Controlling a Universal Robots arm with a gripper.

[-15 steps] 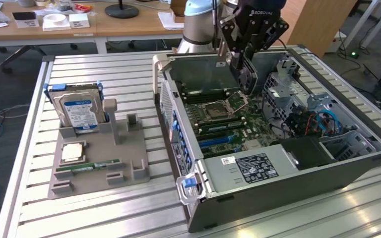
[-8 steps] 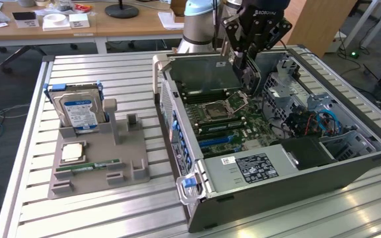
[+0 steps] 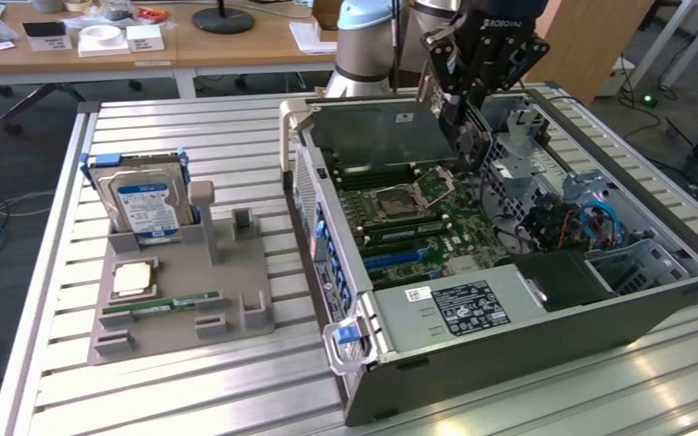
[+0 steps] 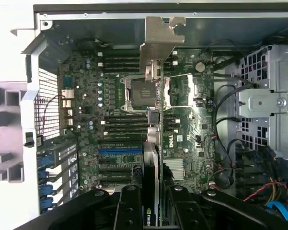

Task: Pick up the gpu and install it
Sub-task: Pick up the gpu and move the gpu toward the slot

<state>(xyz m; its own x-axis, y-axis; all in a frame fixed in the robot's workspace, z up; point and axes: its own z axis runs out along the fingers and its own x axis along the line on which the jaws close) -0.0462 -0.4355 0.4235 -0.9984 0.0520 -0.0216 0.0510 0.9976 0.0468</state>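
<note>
Black two-finger gripper [image 4: 155, 211] clamped on the gpu [image 4: 153, 163], a thin flat card w/ silver metal bracket at its far end, held edge-on btwn the fingers. Card hangs over green motherboard [image 4: 115, 124] inside open grey metal PC case [image 3: 507, 318], not seated in a slot

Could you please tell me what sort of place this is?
Most likely a robotics lab or workshop: a robot arm's gripper holds a graphics card over an open computer case on a slatted metal table, with wooden desks behind.
</note>
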